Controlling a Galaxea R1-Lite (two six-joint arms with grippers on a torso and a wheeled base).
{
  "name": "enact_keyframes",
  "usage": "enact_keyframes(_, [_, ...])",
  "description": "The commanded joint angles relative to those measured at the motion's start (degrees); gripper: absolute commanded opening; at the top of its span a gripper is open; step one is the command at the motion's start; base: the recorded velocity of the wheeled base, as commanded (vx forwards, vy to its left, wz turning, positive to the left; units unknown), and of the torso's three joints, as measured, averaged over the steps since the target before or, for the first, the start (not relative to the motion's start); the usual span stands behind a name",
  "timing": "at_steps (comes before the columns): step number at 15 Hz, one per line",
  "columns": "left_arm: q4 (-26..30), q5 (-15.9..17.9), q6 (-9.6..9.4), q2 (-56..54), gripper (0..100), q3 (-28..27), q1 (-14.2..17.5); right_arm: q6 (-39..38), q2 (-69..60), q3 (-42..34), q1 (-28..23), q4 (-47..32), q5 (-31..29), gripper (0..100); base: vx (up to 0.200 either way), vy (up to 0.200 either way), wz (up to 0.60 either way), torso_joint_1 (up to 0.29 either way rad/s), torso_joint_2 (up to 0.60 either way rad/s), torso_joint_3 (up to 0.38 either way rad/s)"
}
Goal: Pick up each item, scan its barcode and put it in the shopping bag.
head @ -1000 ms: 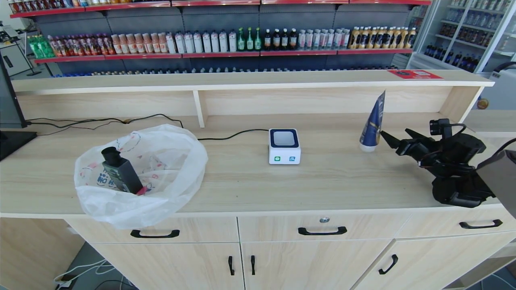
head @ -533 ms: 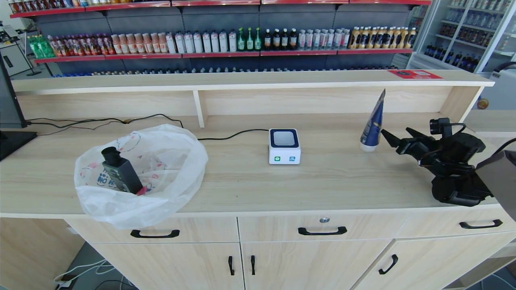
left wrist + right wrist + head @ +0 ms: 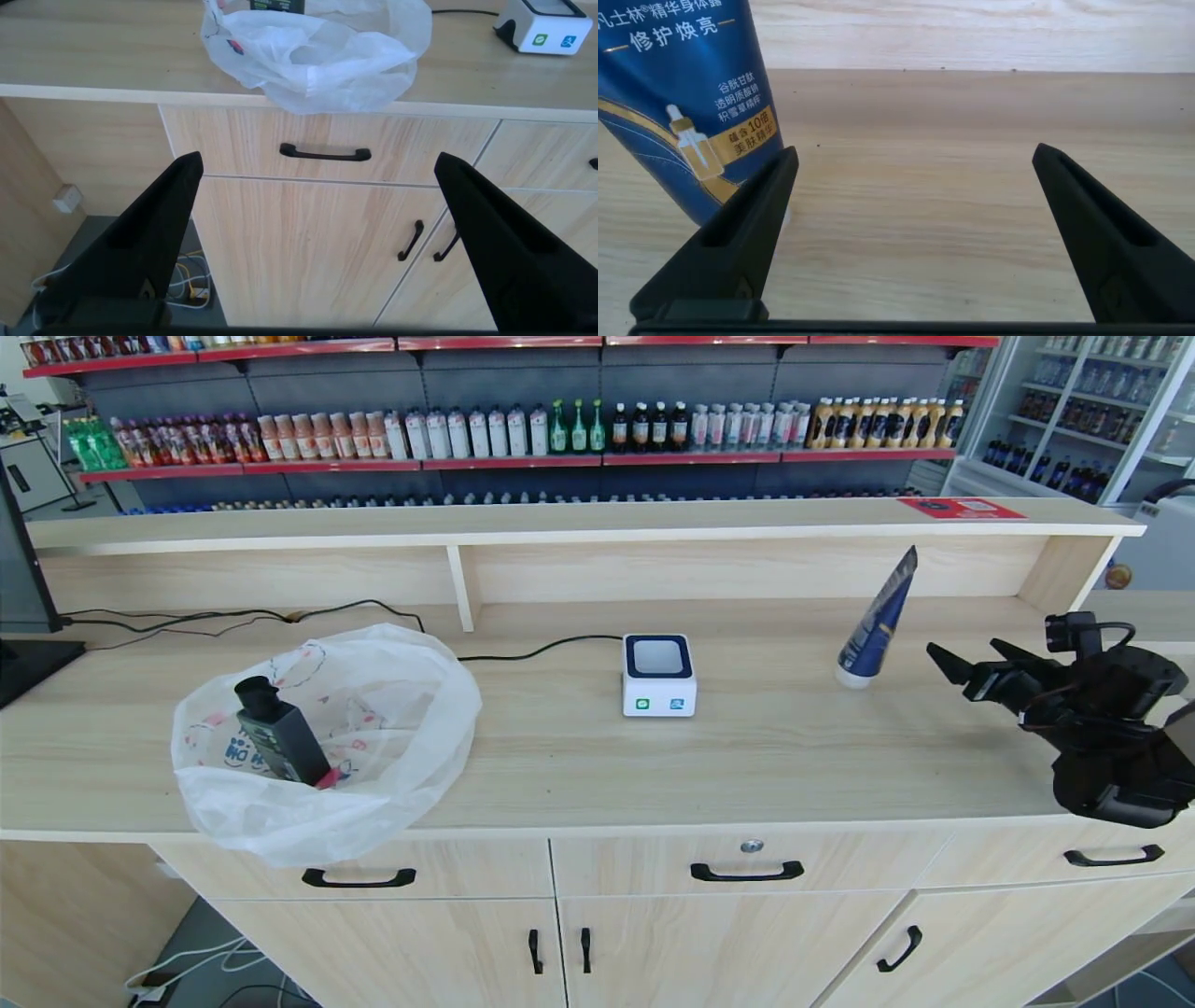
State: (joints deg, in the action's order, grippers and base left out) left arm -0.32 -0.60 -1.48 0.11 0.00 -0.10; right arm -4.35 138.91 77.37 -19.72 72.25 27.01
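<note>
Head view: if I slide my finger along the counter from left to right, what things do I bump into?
shopping bag → scanner → blue tube → right gripper

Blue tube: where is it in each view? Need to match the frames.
Head view: blue tube stands tilted on the right part of the counter, between the scanner and the right end effector.
Left wrist view: camera faces the bag end of the counter, away from it.
Right wrist view: blue tube close up, standing just past one finger of the open end effector.
Shared landmark: the light wood counter top.
</note>
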Motion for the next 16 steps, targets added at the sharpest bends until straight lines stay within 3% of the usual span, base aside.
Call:
enact_keyframes(1, [-0.03, -0.02, -0.02, -0.02, 100, 0.0, 0.01, 0.22, -9.01, -7.85, -0.05, 0.08, 0.32, 100, 0.0, 0.0, 0.0, 0.0, 0.0, 0.0])
enact_keyframes(3, [-0.03, -0.02, 0.07, -0.02, 100, 0.0, 0.01, 0.05, -14.81, -12.77, 2.5, -0.01, 0.32, 100, 0.0, 0.0, 0.0, 0.0, 0.0, 0.0])
enact_keyframes(8, [-0.03, -0.02, -0.02, -0.02, 100, 0.0, 0.01, -0.31, -17.97, -13.13, 11.81, -0.97, -2.23, 100, 0.0, 0.0, 0.0, 0.0, 0.0, 0.0])
enact_keyframes(11, [-0.03, -0.02, -0.81, -0.02, 100, 0.0, 0.01, -0.22, -17.18, -12.86, 12.96, -1.77, -5.48, 100, 0.0, 0.0, 0.0, 0.0, 0.0, 0.0])
enact_keyframes(13, [-0.03, 0.07, -2.66, -0.02, 100, 0.0, 0.01, -0.31, -15.69, -12.95, 14.1, -1.68, -7.68, 100, 0.0, 0.0, 0.0, 0.0, 0.0, 0.0])
enact_keyframes(16, [-0.03, 0.07, -2.66, -0.02, 100, 0.0, 0.01, -0.75, -11.65, -12.33, 15.51, -1.24, -9.0, 100, 0.0, 0.0, 0.0, 0.0, 0.0, 0.0])
